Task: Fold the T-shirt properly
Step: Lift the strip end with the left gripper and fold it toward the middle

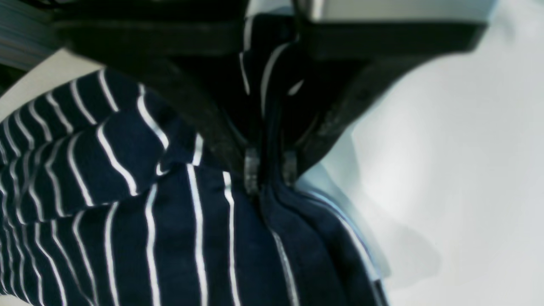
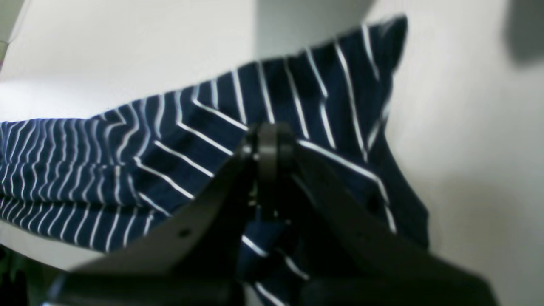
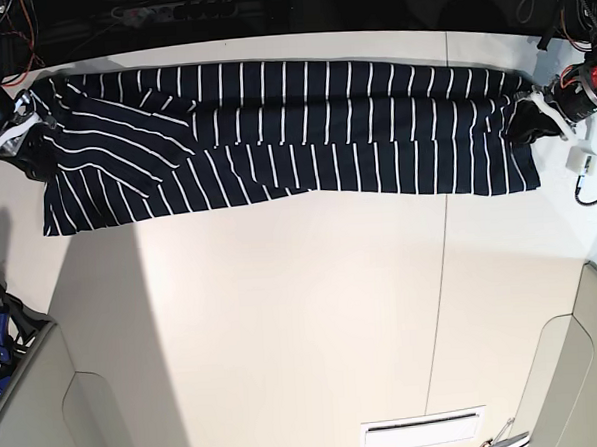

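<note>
The T-shirt (image 3: 294,134), dark navy with thin white stripes, lies stretched in a long band across the far part of the white table (image 3: 283,314). My left gripper (image 3: 526,114) is at its right end in the base view. The left wrist view shows that gripper (image 1: 270,169) shut, with a bunched fold of the T-shirt (image 1: 170,233) pinched between the tips. At the other end, my right gripper (image 3: 33,122) sits on the sleeve side. In the right wrist view this gripper (image 2: 270,142) has its fingers pressed together, and the T-shirt's (image 2: 85,170) cloth lies below, beyond them.
Cables and dark equipment (image 3: 167,10) line the far edge behind the shirt. A small white box (image 3: 579,159) on a cable lies beside the left arm. A slotted white vent (image 3: 425,432) sits near the front edge. Grey panels (image 3: 38,417) flank both front corners.
</note>
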You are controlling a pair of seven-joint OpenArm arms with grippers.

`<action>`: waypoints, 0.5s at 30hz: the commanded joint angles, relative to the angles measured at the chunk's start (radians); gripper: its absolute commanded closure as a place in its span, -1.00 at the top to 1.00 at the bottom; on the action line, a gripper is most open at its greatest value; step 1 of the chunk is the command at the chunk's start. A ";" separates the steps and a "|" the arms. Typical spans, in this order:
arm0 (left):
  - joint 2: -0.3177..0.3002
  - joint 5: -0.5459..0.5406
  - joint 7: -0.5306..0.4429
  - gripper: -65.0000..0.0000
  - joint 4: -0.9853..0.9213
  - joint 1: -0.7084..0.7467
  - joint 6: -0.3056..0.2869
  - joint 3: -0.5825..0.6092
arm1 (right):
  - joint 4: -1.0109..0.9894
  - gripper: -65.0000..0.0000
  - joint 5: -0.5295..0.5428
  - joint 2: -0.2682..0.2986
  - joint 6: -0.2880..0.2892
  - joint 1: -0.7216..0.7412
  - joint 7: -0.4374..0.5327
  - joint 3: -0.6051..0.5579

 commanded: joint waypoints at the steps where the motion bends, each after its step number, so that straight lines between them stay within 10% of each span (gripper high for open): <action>1: -0.021 -0.003 -0.018 -1.00 0.009 -0.010 -0.005 -0.024 | 0.031 -1.00 0.023 0.017 0.006 0.003 0.019 0.017; 15: -0.064 0.003 0.052 -1.00 0.063 -0.093 -0.005 -0.269 | 0.108 -1.00 0.003 0.016 0.006 0.005 0.021 0.075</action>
